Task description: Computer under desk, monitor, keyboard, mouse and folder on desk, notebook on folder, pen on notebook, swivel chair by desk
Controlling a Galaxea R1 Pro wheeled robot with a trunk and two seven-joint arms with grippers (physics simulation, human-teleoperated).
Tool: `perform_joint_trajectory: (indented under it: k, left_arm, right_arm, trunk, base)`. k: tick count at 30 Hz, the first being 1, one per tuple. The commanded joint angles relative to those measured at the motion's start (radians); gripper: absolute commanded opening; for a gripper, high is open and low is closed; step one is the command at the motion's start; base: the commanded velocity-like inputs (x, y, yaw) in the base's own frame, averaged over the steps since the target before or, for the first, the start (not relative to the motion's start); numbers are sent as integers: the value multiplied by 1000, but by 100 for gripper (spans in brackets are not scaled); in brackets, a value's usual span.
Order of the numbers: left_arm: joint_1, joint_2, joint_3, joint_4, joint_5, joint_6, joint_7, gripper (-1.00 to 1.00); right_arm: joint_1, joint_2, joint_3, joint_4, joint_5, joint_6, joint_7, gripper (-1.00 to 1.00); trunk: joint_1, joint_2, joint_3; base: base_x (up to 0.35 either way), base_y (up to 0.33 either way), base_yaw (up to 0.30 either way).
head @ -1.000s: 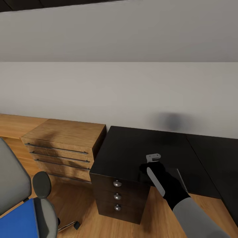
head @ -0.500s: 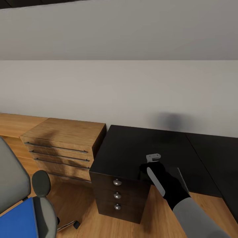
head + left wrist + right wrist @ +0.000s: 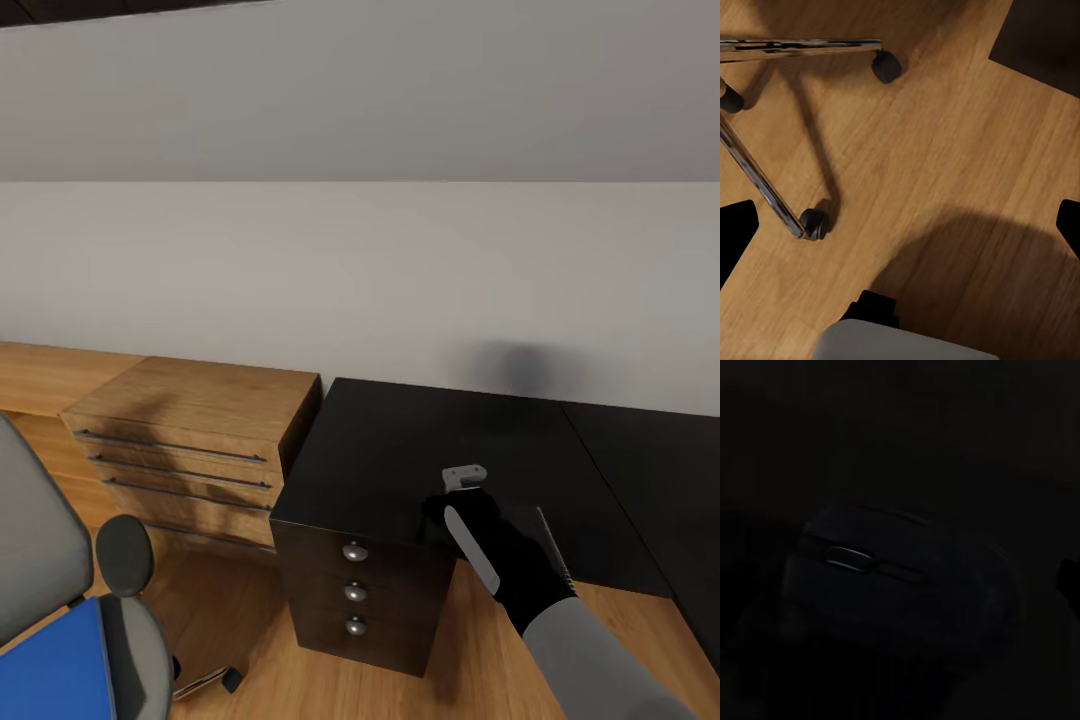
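We see nothing move since a second ago, so the mouse step looks stalled. Right tool hangs over the worktop, grip state we cannot tell; left tool spread.

The blue folder lies flat on the grey chair. A dark mouse sits on the black table.

No text, label or number seems readable, though the right wrist view is very dark

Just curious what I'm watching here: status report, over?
Left gripper open, above floor. Right gripper open, over mouse on desk. Folder on swivel chair. No blocker seen.
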Motion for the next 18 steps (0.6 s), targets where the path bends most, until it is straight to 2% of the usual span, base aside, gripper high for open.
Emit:
perform_joint_trajectory:
  k: [1,6,18]
  left_arm:
    - [0,0,0,-2,10,-2,-2,100]
    - [0,0,0,-2,10,-3,-2,100]
    - [0,0,0,-2,11,-2,-1,100]
  right_arm:
    - [-1,-1,4,-1,-10,2,-10,100]
    - [-1,-1,4,-1,-10,2,-10,100]
    - [-1,-1,4,-1,-10,2,-10,100]
  trunk:
    - [4,-7,-4]
    - [23,-42,-20]
    - [23,-42,-20]
  base:
    - [0,0,0]
    - [0,0,0]
    - [0,0,0]
